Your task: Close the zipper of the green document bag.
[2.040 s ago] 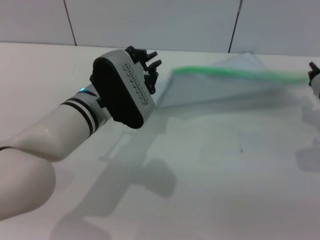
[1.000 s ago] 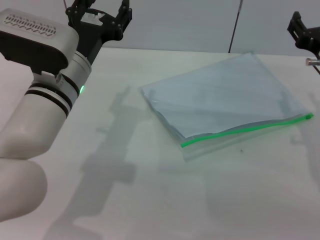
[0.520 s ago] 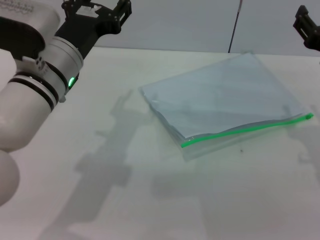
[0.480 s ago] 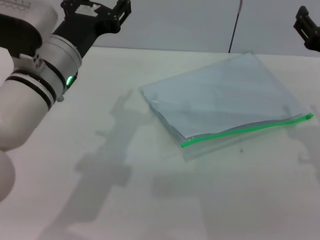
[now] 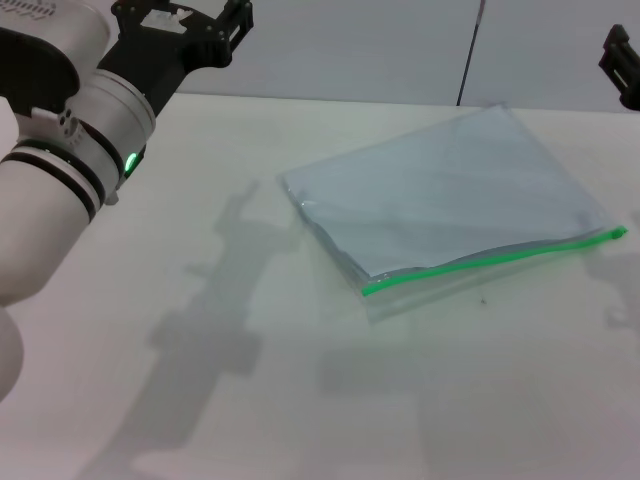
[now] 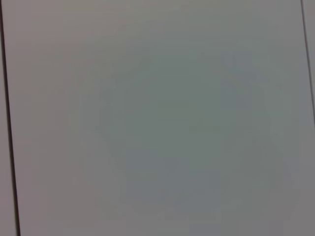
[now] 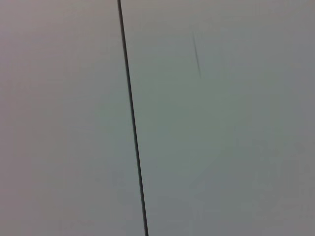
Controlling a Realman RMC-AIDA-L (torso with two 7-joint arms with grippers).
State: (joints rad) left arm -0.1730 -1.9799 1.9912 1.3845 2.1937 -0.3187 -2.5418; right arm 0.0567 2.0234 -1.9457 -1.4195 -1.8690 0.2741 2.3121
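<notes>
Two seconds back the green document bag point(image 5: 445, 195) was hanging in the air between the two arms; it now lies flat on the white table point(image 5: 300, 400), and over the last second both arms have drawn up and outward from it. The bag sits right of the middle of the table, its long axis slanting across the surface, with the zipper point(image 5: 495, 259) running along the long edge nearest the robot, from a low end near the table's middle up to a far end at the right. From where I stand the green strip looks like one unbroken line, which I take to mean it is already closed, though I cannot make out the small slider tab or say at which end it sits. The left gripper point(image 5: 185, 25) is held high over the far left of the table, well apart from the bag, its fingers spread and holding nothing. The right gripper point(image 5: 622, 65) shows only as a dark piece cut off at the right edge, raised above the bag's right corner; I cannot tell how its fingers stand. It is the nearer of the two to the zipper's right end. Both wrist cameras see only blank wall panels, so they add nothing about the bag.
</notes>
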